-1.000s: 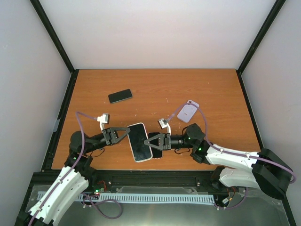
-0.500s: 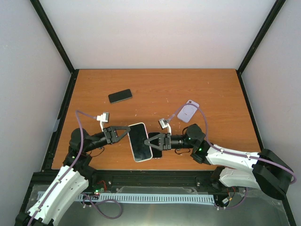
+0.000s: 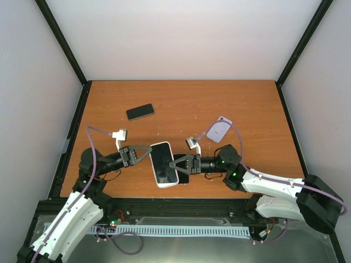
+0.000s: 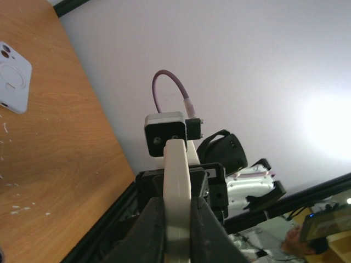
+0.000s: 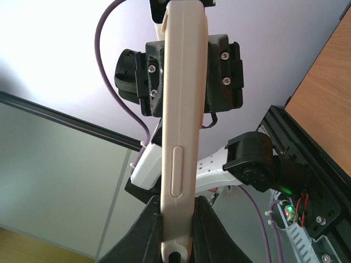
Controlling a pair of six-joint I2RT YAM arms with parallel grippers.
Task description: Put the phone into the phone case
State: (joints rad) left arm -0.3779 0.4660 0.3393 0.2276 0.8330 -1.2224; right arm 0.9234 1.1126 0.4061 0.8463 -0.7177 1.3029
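Cream phone case (image 5: 181, 109), phone (image 3: 163, 163) inside it screen-up, spans the gap between both pincers. Left gripper (image 3: 147, 153) is clamped on one long edge, right gripper (image 3: 175, 164) on the opposite edge.

The left arm (image 3: 71, 213) and right arm (image 3: 274, 189) stretch inward, high above the table, forearms nearly level, wrists pointing at each other. The left tool (image 3: 148, 152) and right tool (image 3: 172, 163) face one another, each pinched tight on an opposite long edge of the phone (image 3: 163, 164).
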